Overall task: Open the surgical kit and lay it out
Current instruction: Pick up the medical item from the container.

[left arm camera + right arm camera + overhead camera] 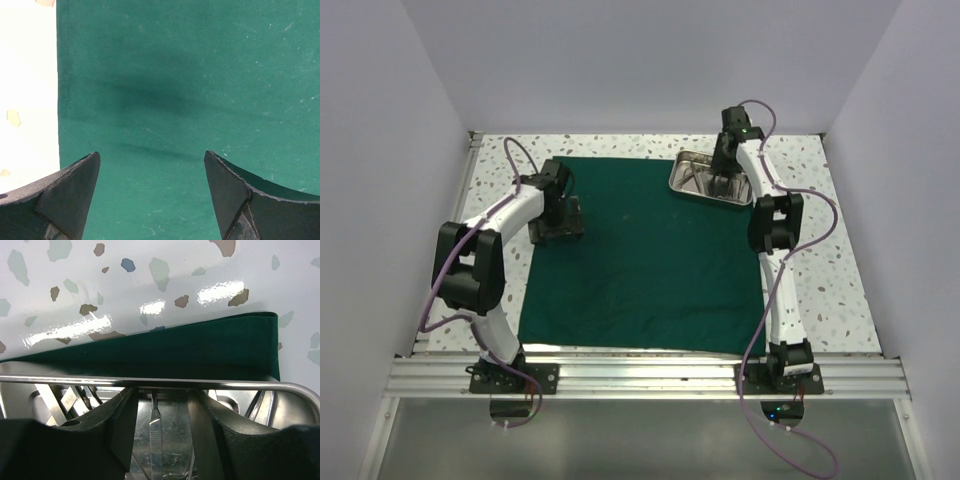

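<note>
**Right end effector reaches into steel tray on spread green cloth**

Seen from above, the dark green cloth (pixel 640 260) lies opened flat across the middle of the surface (pixel 840 260). The shiny steel tray (pixel 692 175) sits over the cloth's far right corner, at about 1 o'clock. The right end effector (pixel 162 392) is down inside the tray. Its fingers are apart and straddle 1 slim silver instrument (pixel 155 435) without gripping it. More instruments (pixel 65 397) lie crowded at its 9 o'clock side. The left end effector (pixel 151 154) hangs at 10 o'clock over the cloth's left edge, fingers spread wide, holding nothing.

The slim instrument lies flat on slick steel, so closing fingers may skate over it, or pinch it crooked and drop it. A finger pressing the tray's wall could slide the tray off the cloth corner. Neighbouring instruments may snag and lift along.

The surface is glossy white with coloured flecks, and a metal rail (pixel 650 375) runs along it at 6 o'clock. Plain pale walls (pixel 650 60) enclose it at 9, 12 and 3 o'clock.
</note>
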Available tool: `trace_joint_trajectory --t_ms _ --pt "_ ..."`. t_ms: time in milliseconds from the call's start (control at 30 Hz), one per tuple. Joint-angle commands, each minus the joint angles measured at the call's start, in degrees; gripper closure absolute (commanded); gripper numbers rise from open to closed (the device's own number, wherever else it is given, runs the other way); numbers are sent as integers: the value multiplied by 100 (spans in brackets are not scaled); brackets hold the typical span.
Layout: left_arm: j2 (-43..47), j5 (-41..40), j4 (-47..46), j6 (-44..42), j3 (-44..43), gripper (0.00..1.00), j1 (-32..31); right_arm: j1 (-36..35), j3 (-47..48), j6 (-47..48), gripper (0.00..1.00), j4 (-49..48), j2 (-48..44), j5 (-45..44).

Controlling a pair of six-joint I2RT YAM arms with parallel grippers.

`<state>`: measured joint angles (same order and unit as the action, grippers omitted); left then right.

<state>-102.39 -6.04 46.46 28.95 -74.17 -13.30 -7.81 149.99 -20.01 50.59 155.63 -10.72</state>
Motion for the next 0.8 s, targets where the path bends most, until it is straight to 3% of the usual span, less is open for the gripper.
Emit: trace_joint_trajectory --t_ms 0,100,533,767 --pt "-9 -125 144 93 -229 11 -32 8 -84 -301 53 100 388 658" --pt "17 -134 153 102 -229 11 -32 -1 -15 -442 59 214 485 747" --pt "52 59 21 58 -168 11 -32 -317 294 -169 65 1014 705 -53" --pt "131 156 -110 -135 -27 11 -24 -317 74 -240 78 1507 732 -53"
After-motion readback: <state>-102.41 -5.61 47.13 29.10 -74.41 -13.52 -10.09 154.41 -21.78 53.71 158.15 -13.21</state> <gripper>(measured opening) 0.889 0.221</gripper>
